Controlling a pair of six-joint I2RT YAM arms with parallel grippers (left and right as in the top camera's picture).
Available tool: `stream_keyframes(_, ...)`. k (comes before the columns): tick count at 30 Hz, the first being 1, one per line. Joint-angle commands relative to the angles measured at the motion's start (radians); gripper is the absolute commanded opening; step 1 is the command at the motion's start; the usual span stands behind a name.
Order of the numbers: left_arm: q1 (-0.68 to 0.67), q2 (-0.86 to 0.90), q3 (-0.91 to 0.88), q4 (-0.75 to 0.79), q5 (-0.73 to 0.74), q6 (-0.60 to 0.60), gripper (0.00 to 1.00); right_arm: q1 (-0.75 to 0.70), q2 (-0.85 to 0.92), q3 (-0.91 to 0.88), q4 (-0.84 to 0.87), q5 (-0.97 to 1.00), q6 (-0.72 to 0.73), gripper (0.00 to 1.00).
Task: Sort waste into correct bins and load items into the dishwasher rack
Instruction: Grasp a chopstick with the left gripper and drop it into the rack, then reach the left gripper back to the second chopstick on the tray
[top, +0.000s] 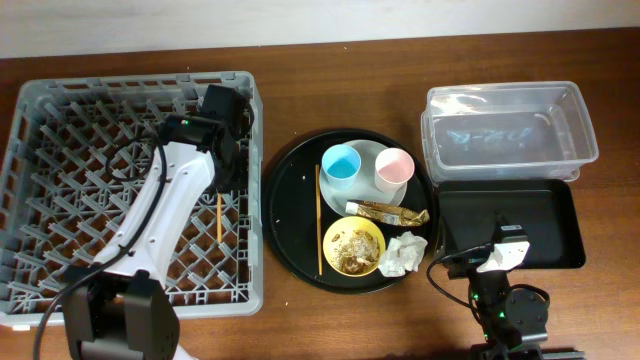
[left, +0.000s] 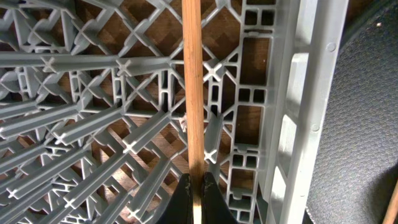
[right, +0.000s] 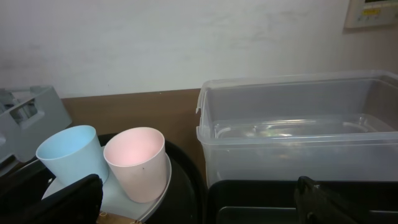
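Note:
My left gripper (left: 193, 186) is shut on a thin wooden chopstick (left: 192, 81) and holds it just over the lattice floor of the grey dishwasher rack (top: 60, 110), near its right wall; the stick (top: 219, 218) shows below the gripper (top: 220, 188). The second chopstick (top: 319, 220) lies on the round black tray. The blue cup (top: 341, 165) and pink cup (top: 394, 168) stand on the pale plate (top: 367, 188). The foil wrapper (top: 385, 211), the yellow bowl (top: 353, 247) with scraps and the napkin (top: 403, 254) lie nearby. My right gripper (right: 196, 208) is open and empty, raised by the black bin tray.
The clear tub (top: 510, 130) stands at the back right, with the shallow black tray (top: 510, 225) in front of it. The round black tray (top: 290, 200) lies between the rack and the bins. The rack's right wall (left: 311, 93) is close to the held chopstick.

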Motion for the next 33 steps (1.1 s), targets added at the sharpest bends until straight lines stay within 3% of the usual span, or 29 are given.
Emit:
stream_keyframes(1,0.001,0.003,-0.011,0.009,-0.033,0.016,0.00,0.005,-0.006,-0.005,-0.005,0.009,0.011,0.99)
stream_keyframes(4,0.008,0.003,-0.011,0.012,-0.129,0.015,0.00,0.005,-0.006,-0.005,-0.005,0.009,0.011,0.99)
stream_keyframes(8,0.016,0.004,-0.020,0.023,-0.111,0.016,0.01,0.005,-0.006,-0.005,-0.005,0.009,0.011,0.99)
stream_keyframes(14,0.017,0.006,-0.057,0.058,-0.175,0.015,0.43,0.005,-0.006,-0.005,-0.005,0.009,0.011,0.99)
stream_keyframes(17,0.016,0.004,-0.041,0.061,-0.140,0.015,0.44,0.005,-0.006,-0.005,-0.005,0.009,0.011,0.99)
stream_keyframes(22,0.015,-0.056,0.078,0.011,0.083,0.031,0.44,0.005,-0.006,-0.005,-0.005,0.009,0.011,0.99)
stream_keyframes(26,-0.007,-0.145,0.091,0.018,0.480,0.031,0.44,0.005,-0.006,-0.005,-0.005,0.009,0.011,0.99)
stream_keyframes(28,-0.061,-0.144,0.080,0.010,0.481,0.030,0.43,0.005,-0.006,-0.005,-0.005,0.009,0.011,0.99)
stream_keyframes(33,-0.259,-0.139,-0.078,0.128,0.345,-0.161,0.42,0.005,-0.006,-0.005,-0.005,0.009,0.011,0.99)
